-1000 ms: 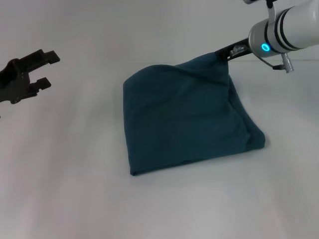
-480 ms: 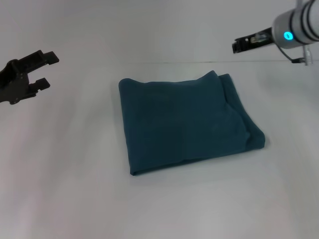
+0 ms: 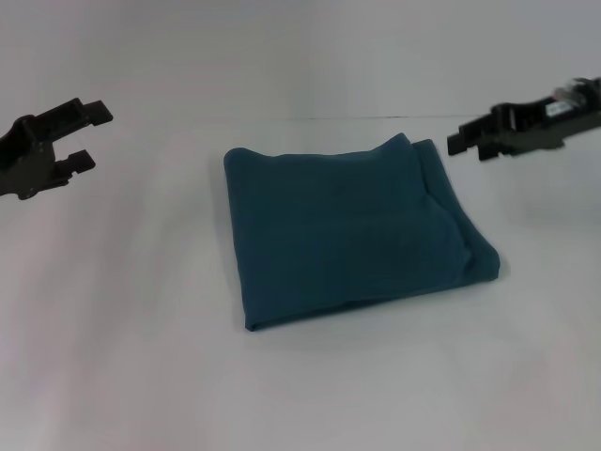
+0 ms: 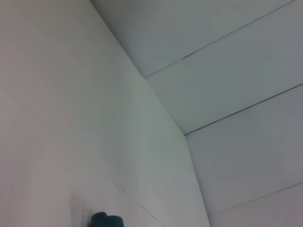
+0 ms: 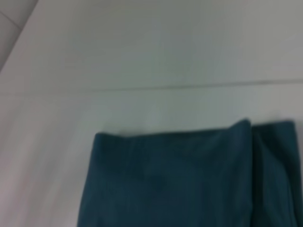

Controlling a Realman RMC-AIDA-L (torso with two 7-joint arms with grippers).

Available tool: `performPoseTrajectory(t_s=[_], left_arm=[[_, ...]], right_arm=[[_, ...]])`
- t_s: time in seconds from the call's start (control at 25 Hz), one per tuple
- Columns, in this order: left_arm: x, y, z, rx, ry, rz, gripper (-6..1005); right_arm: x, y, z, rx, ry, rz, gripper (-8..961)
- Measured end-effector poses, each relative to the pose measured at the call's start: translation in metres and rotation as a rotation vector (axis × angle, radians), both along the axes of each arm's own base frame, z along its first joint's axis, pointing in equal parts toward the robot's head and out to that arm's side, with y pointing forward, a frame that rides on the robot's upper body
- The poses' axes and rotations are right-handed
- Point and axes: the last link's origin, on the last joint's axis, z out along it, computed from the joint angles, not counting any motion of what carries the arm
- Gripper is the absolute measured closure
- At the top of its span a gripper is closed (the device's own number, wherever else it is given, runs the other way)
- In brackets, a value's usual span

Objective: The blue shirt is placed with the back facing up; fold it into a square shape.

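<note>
Where the head view looks down on the plain white table (image 3: 122,357), we see the dark teal-blue cotton shirt (image 3: 352,235) folded into a rough square, lying flat. The black left gripper (image 3: 83,137) hangs well off the shirt's left side, fingers parted, empty. The black right gripper (image 3: 462,143) hangs near its far right corner, fingers apart, holding nothing. In the left wrist view we make out only a scrap of the shirt (image 4: 107,220). The right wrist view shows us the shirt's (image 5: 189,179) far edge.
</note>
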Motion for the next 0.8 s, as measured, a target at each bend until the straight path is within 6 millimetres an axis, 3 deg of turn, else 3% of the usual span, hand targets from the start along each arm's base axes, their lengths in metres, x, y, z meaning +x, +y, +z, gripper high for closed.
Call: performPoseTrajectory(t_s=[0.16, 0.24, 0.52, 0.8], left_arm=[[0.001, -0.001, 0.0, -0.011, 0.001, -0.01, 91], [0.001, -0.002, -0.001, -0.018, 0.003, -0.013, 92], [0.002, -0.003, -0.002, -0.033, 0.006, -0.022, 93], [0.005, -0.008, -0.011, -0.118, 0.036, -0.046, 94]], right_arm=[[0.016, -0.018, 0.012, -0.046, 0.064, -0.057, 547], [0.023, -0.024, 0.017, -0.059, 0.083, -0.076, 338], [0.049, -0.047, 0.025, -0.085, 0.134, -0.14, 273], [0.055, -0.052, 0.027, -0.083, 0.162, -0.142, 277]])
